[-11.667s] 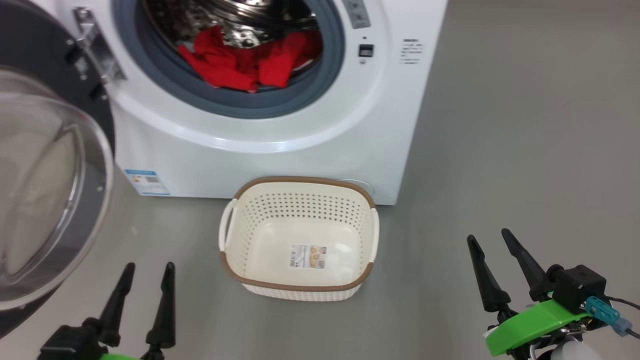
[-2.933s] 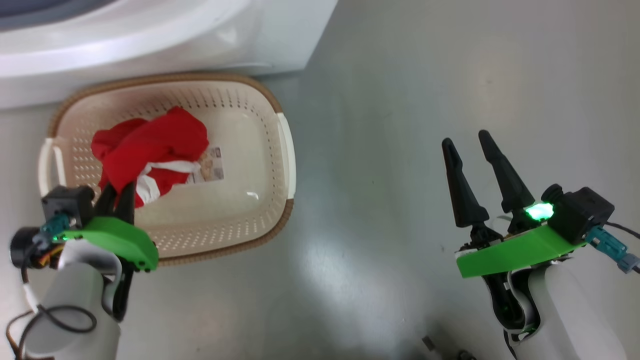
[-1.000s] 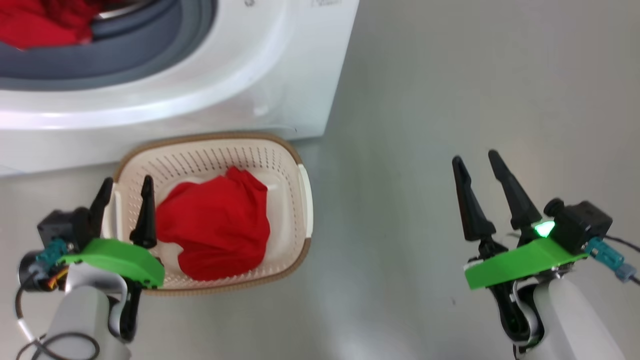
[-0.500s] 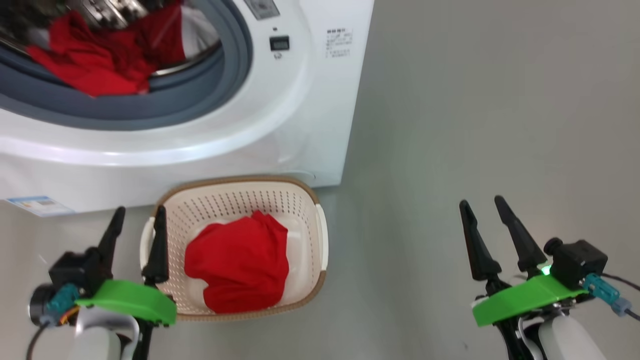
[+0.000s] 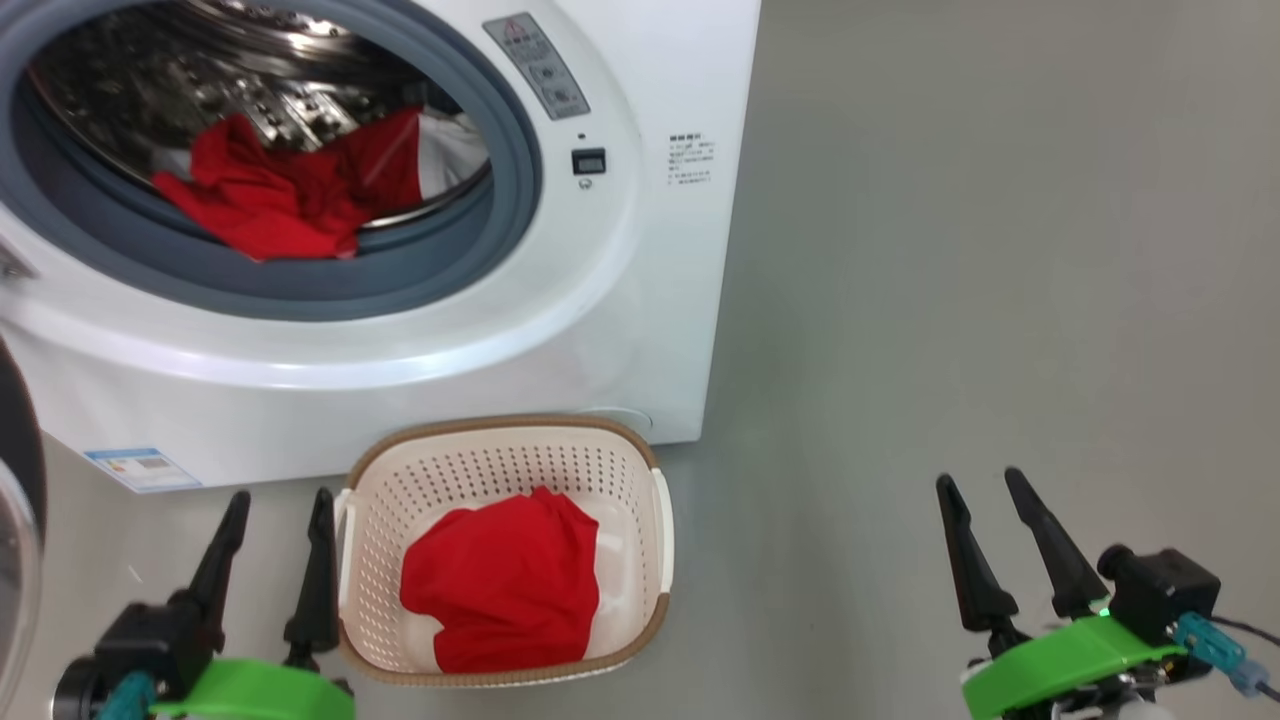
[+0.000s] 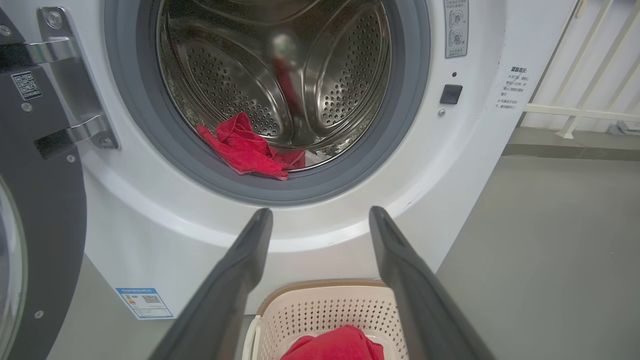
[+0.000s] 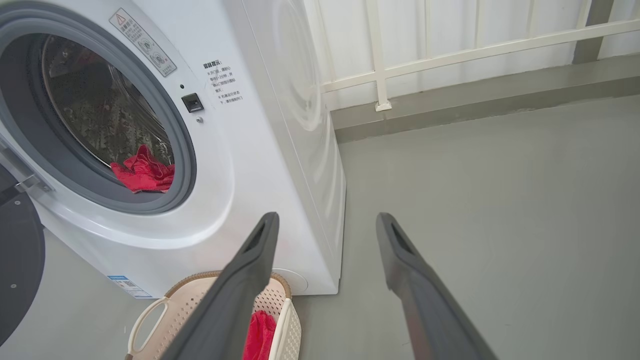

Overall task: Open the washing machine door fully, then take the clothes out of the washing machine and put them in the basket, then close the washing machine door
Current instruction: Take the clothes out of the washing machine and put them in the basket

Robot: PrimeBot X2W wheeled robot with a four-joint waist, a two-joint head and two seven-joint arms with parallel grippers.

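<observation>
Head view. A: What is sitting just right of the spread left gripper (image 5: 281,494)?
B: Perforated cream basket (image 5: 500,468) holding red clothes (image 5: 500,590); more are lying in the steel drum (image 5: 250,90) of the washing machine (image 5: 640,300) ahead. Right gripper (image 5: 978,476): spread. Blue label (image 5: 140,468) print: illegible.

left gripper (image 5: 281,494) fingers spread, empty, right gripper (image 5: 977,476) fingers spread, empty

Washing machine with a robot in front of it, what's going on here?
A two-armed robot is unloading the washing machine. Its door stands open. One red garment lies in the basket on the floor; more red clothes lie in the drum. The left gripper and right gripper are open and empty, either side of the basket.
</observation>
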